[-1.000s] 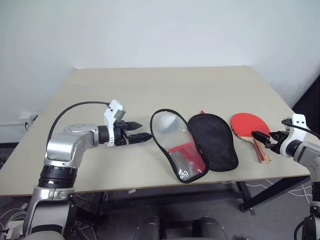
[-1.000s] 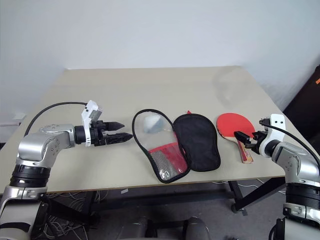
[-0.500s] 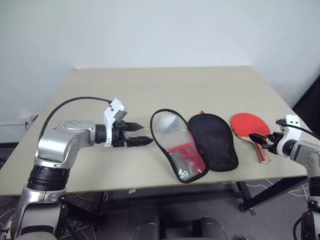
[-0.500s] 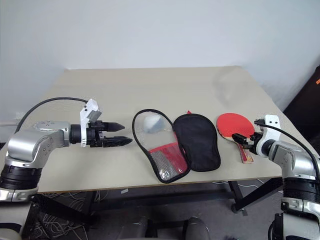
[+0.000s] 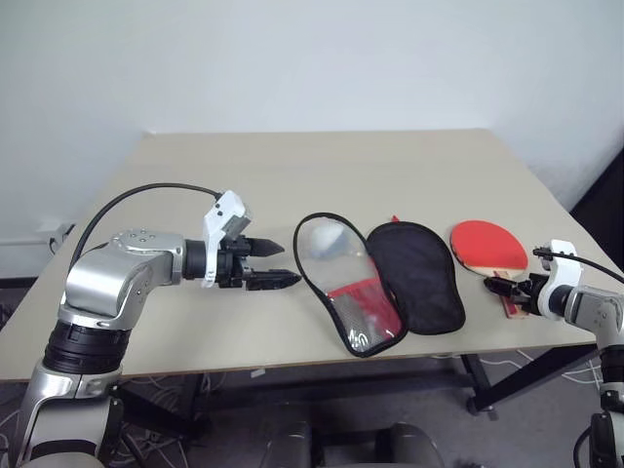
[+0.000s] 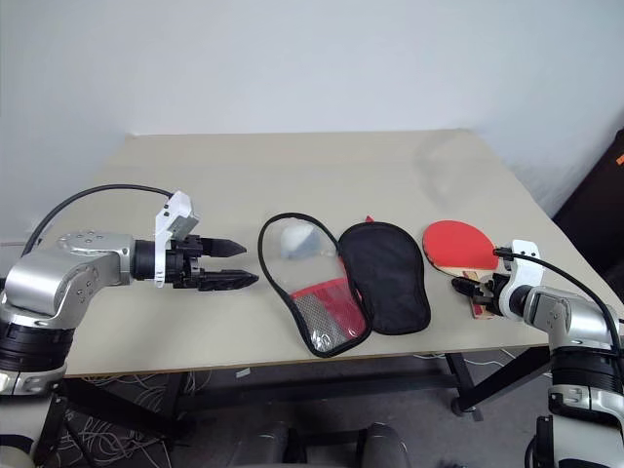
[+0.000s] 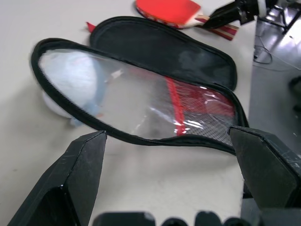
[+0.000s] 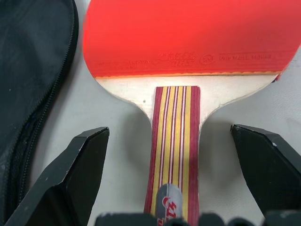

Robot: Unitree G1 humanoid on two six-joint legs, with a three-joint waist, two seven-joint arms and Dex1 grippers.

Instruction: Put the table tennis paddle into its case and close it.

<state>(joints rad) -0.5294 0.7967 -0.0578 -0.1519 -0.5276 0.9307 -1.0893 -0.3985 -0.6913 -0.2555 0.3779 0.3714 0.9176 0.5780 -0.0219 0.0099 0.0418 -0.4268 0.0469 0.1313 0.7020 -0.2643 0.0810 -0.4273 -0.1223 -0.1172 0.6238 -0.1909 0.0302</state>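
The table tennis paddle [image 5: 487, 247] is laid flat on the tabletop [image 5: 331, 166], near its right edge and towards the front, with the red blade turned to the far side and the striped wooden handle [image 8: 172, 141] directed at the front edge. The right gripper [image 5: 502, 289] is positioned low over the handle, close to the blade. Its two black fingers [image 8: 75, 174] are spread wide, one to each side of the handle, and no contact with the wood is seen in the right wrist view.

The case [image 5: 375, 281] is laid open just beside the paddle, nearer the middle of the front edge, with a narrow strip of bare tabletop between them. Its two halves are spread apart: the black-lined half [image 5: 417, 275] is placed next to the paddle, and the half with the clear plastic panel [image 7: 136, 101] is placed on the left. A pale rounded shape is seen through the panel; what it is cannot be told.

The left gripper [image 5: 268, 263] is held above the tabletop, to the left of the case and apart from it, pointed at the panel half. Its fingers [image 7: 77, 181] are parted and nothing is held.
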